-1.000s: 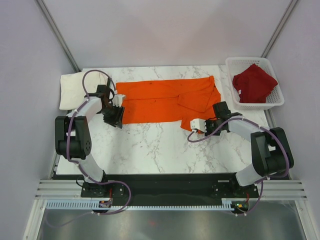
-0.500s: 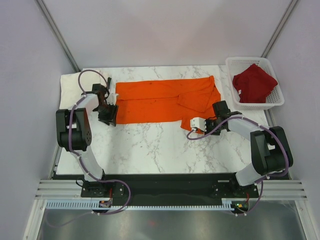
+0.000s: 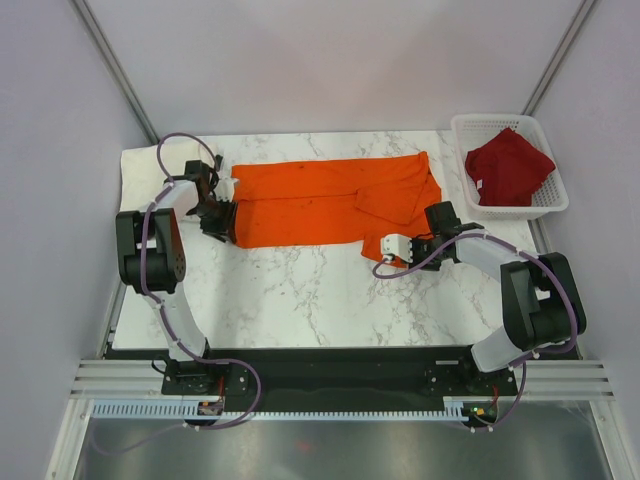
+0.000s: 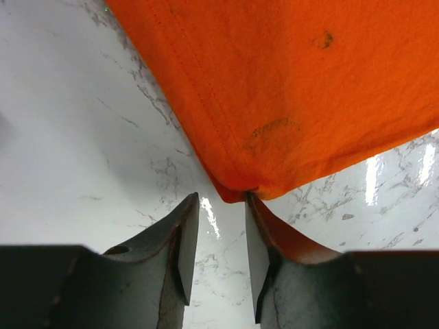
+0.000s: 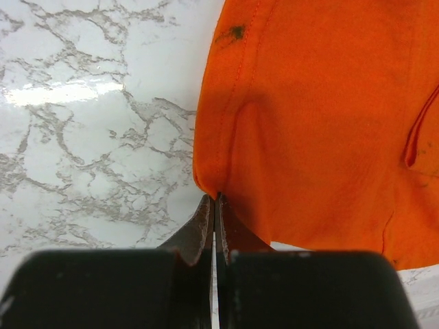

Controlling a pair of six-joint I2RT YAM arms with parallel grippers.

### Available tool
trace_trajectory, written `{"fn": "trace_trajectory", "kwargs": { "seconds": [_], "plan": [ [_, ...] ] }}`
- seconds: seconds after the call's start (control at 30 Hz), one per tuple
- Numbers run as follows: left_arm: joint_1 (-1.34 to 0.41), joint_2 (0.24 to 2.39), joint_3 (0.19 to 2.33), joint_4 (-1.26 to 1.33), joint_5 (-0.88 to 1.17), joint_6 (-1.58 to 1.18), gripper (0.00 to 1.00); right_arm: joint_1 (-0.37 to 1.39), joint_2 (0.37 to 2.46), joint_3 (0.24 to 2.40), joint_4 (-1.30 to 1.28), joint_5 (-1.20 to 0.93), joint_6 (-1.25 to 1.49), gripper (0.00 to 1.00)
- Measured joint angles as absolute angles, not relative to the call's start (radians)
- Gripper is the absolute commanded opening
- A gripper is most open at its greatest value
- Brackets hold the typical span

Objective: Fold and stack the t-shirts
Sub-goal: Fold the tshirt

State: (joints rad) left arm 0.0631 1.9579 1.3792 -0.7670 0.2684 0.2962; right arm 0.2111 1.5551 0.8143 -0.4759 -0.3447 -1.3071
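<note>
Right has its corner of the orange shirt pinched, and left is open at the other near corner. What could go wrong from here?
1. The left gripper is open with only the corner tip of the orange shirt at its fingertips. Closing here may miss, or grab too little and slip on the lift.
2. The right gripper is shut on a thin bite of hem, so a hard pull could tug it free.
</note>
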Motion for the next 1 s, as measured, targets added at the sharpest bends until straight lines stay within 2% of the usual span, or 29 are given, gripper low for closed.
{"fn": "trace_trajectory", "kwargs": {
  "seconds": [0.1, 0.33, 0.77, 1.0],
  "plan": [
    [0.063, 1.962, 1.38, -0.775, 0.276, 0.297, 0.37, 0.211, 1.555, 0.814, -0.475, -0.344, -1.304, 0.0],
    [0.063, 1.963, 1.38, -0.789, 0.301, 0.297, 0.41, 0.211, 1.555, 0.814, -0.473, -0.343, -1.296, 0.0],
    [0.057, 1.96, 1.379, -0.802, 0.346, 0.296, 0.39, 0.212, 1.563, 0.819, -0.471, -0.342, -1.271, 0.0],
    [0.057, 1.923, 1.373, -0.807, 0.351, 0.296, 0.48, 0.212, 1.565, 0.821, -0.469, -0.342, -1.259, 0.0]
  ]
}}
